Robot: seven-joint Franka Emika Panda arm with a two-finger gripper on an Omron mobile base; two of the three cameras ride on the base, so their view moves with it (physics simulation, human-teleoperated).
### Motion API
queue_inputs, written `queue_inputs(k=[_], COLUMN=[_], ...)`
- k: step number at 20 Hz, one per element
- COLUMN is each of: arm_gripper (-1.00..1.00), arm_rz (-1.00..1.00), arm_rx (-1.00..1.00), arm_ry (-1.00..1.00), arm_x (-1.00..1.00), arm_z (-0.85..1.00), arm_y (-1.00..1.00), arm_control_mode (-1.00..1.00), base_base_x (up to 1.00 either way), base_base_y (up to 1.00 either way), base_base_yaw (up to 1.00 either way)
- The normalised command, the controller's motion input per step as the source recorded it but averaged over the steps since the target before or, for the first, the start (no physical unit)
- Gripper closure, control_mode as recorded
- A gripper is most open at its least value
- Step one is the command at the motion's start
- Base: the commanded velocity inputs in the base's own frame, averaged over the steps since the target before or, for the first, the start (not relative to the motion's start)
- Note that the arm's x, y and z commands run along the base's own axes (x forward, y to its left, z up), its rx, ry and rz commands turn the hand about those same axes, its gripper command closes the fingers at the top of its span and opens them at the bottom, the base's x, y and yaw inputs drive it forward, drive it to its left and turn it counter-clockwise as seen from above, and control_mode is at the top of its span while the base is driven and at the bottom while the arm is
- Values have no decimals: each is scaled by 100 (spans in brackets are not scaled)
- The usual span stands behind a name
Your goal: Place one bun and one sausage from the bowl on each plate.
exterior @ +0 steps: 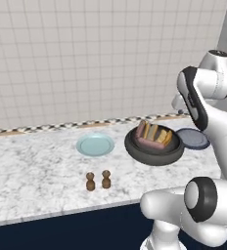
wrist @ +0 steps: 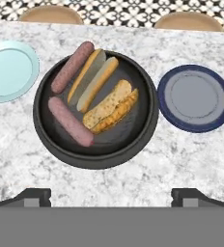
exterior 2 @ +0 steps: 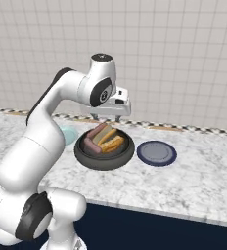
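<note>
The dark bowl (wrist: 129,139) holds two sausages (wrist: 72,67) (wrist: 69,121) and two buns (wrist: 92,79) (wrist: 113,107) lying side by side. My gripper (wrist: 112,195) hangs above the bowl's near side, open, with nothing between its fingertips (wrist: 34,195). From the right base view the gripper (exterior 2: 107,118) hovers just over the bowl's (exterior 2: 104,160) back rim. The teal plate (wrist: 10,71) lies bare to the bowl's left and the navy plate (wrist: 195,98) bare to its right.
Two brown wooden shakers (exterior: 90,181) (exterior: 106,179) stand near the counter's front edge, ahead of the teal plate (exterior: 95,145). The tiled wall rises behind the bowl (exterior: 154,157) and navy plate (exterior: 192,138). My arm's elbow looms over the counter's right side.
</note>
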Motion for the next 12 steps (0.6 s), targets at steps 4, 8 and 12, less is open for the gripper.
queue_inputs(k=[4,8,12], arm_gripper=[-100,-100,-100], arm_rz=[0,0,7], arm_rx=[0,0,0], arm_ry=[0,0,0], arm_x=[0,0,24], arm_z=[0,0,0], arm_y=[0,0,5], arm_control_mode=[100,100,-100], base_base_x=[18,46,12], base_base_y=[-46,-15,0], base_base_yaw=[0,4,2])
